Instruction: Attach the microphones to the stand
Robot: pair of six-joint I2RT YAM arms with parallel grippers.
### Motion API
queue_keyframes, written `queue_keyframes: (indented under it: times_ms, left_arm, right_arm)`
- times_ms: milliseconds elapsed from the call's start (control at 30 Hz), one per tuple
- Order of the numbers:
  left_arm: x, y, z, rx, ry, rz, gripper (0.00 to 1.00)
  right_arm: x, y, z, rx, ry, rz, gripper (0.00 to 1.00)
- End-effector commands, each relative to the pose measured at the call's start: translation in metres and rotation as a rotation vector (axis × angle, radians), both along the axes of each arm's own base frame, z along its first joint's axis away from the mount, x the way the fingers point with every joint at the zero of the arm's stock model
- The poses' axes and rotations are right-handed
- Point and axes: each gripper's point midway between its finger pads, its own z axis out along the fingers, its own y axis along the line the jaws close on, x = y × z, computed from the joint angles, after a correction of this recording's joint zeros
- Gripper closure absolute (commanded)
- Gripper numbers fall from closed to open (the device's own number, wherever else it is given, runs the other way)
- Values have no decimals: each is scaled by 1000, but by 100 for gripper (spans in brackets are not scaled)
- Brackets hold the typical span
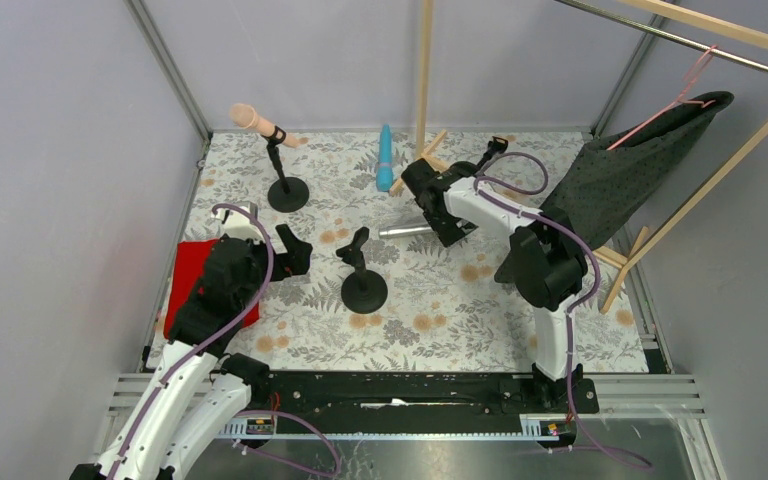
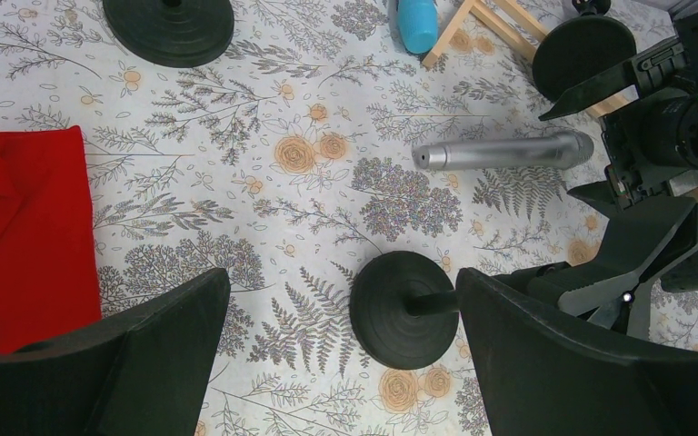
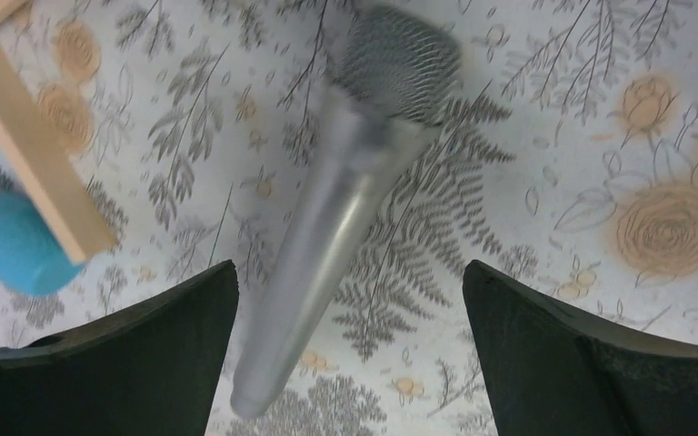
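From above, the pink microphone [image 1: 255, 120] sits tilted in the clip of a black stand [image 1: 288, 192] near the far left corner of the flowered worktop [image 1: 460, 325]. The blue microphone [image 1: 386, 157] lies flat near the middle of the far edge, just beside a wooden frame [image 1: 422, 75]. The silver microphone [image 1: 405, 230] lies flat near the centre, its right end hidden under the right jaws. A second stand [image 1: 363, 282] stands near the centre and a third [image 1: 490, 152] towards the far right. The left jaws hang beside a red cloth [image 1: 186, 285] at the left edge. In the left wrist view, the left jaws stand wide above the worktop, with the central stand's round base [image 2: 398, 311] between them. The silver microphone [image 2: 504, 152] lies beyond it and the red cloth [image 2: 23, 236] is at the left. In the right wrist view, the right jaws stand wide, one on either side of the silver microphone [image 3: 345, 200] and clear of it. The microphone lies on the worktop with its mesh head away from the camera. The blue microphone [image 3: 4, 241] and a wooden bar [image 3: 32, 150] lie to the left.
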Motion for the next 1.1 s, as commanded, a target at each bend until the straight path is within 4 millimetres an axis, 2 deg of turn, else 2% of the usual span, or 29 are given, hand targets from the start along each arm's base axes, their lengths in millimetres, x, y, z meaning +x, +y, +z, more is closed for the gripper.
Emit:
queue_keyframes:
  times_ms: [0, 267, 400, 633, 800, 867, 1067]
  left_arm:
    - [5, -2, 12, -17, -56, -7, 1]
    - [5, -2, 12, -17, -56, -8, 1]
    - [5, -2, 12, -16, -53, -7, 1]
    - [5, -2, 11, -14, -51, -7, 1]
    - [6, -4, 10, -16, -47, -14, 1]
    - [6, -4, 10, -15, -44, -14, 1]
    - [6, -4, 9, -16, -44, -15, 1]
  right_arm:
    - [5, -22, -20, -32, 45, -45, 1]
    - [31, -40, -24, -123, 47, -41, 4]
    - [45, -46, -33, -150, 69, -18, 7]
    - [43, -61, -34, -221, 84, -8, 12]
    - [41, -73, -25, -286, 54, 37, 19]
    - [42, -70, -23, -273, 46, 79, 21]
    - [50, -40, -29, -146, 25, 215, 28]
